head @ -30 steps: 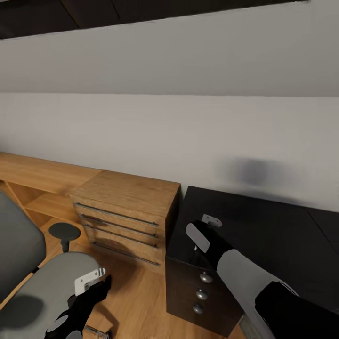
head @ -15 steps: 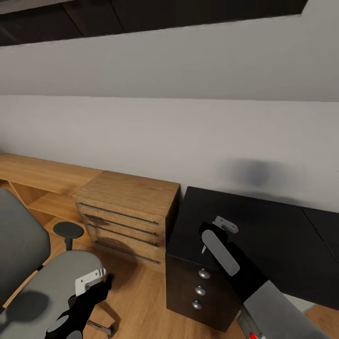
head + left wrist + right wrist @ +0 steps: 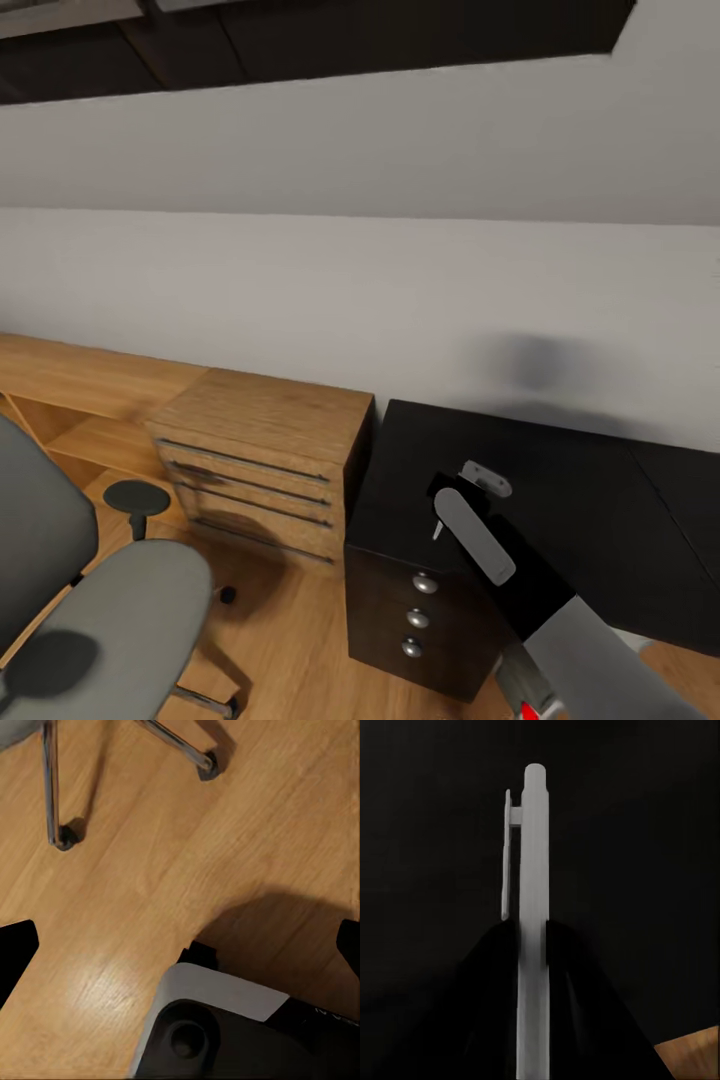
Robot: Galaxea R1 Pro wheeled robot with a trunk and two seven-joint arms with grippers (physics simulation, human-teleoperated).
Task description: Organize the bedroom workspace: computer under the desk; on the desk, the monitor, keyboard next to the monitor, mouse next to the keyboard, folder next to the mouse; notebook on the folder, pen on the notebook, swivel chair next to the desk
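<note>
One pen [image 3: 531,915] — pinched upright in the right claw [image 3: 531,934] — above the desk [image 3: 580,480]

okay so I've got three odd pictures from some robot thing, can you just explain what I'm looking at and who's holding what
These are simulator renders from a two-armed wheeled robot. The large picture comes from its head camera: a grey swivel chair, a light-wood chest of drawers and a black desk along a wall. The right gripper is over the desk. Its wrist camera looks along the fingers, which pinch a white pen. The left wrist camera looks down at the wood floor and the chair's chrome legs, its dark fingertips spread apart.
</note>
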